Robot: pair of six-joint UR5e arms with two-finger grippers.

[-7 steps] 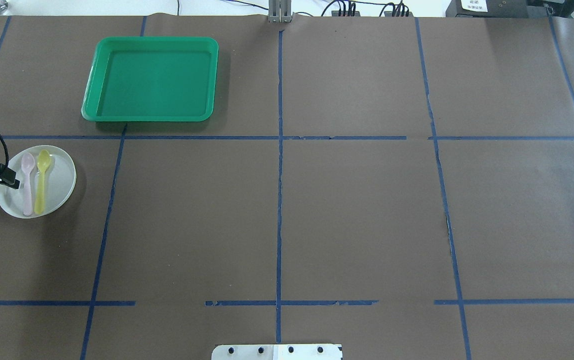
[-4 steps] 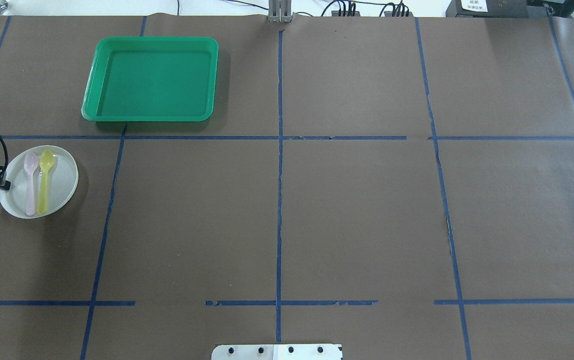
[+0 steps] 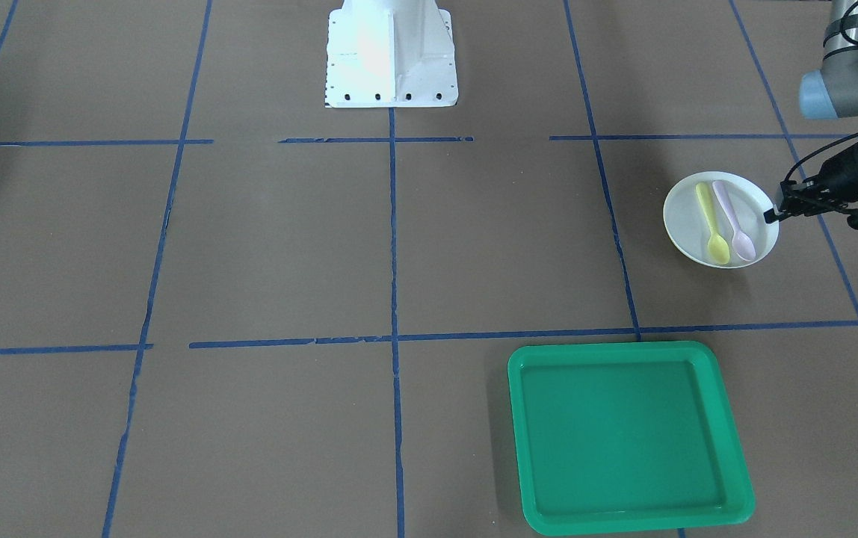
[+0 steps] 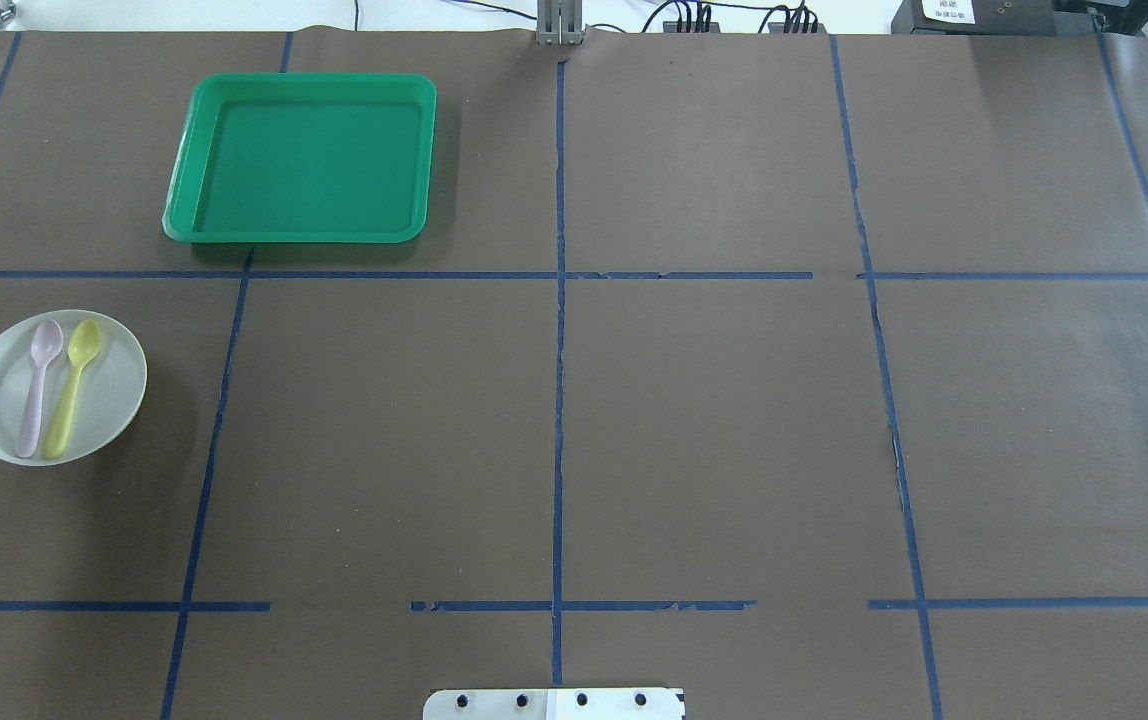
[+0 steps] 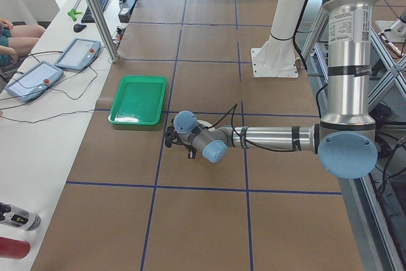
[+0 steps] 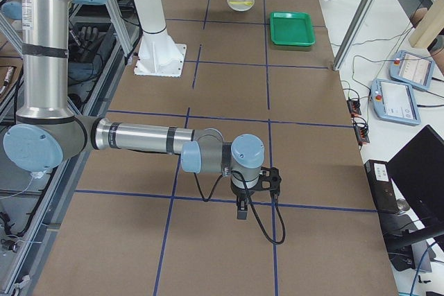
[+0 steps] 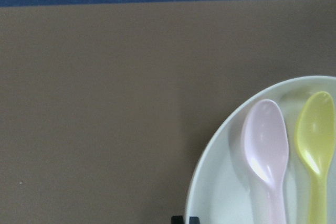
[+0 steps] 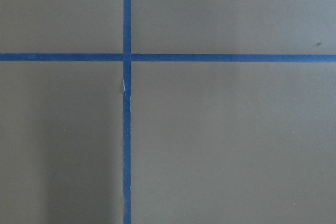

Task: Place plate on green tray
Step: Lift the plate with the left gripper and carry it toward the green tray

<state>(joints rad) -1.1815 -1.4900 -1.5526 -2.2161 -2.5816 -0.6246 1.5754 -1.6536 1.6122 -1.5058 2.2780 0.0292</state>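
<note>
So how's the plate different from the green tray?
The plate is round and white; the green tray is rectangular and bright green. The plate is much smaller than the tray. The plate carries a pink spoon and a yellow spoon; nothing lies in the tray. Both are shallow with a raised rim.

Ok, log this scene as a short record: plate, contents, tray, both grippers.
plate: small round white plastic plate, outside the tray
contents: pink plastic spoon and yellow plastic spoon, side by side
tray: large rectangular green plastic tray, apart from plate
left gripper: shut on plate's rim
right gripper: far from plate; state unclear
</note>
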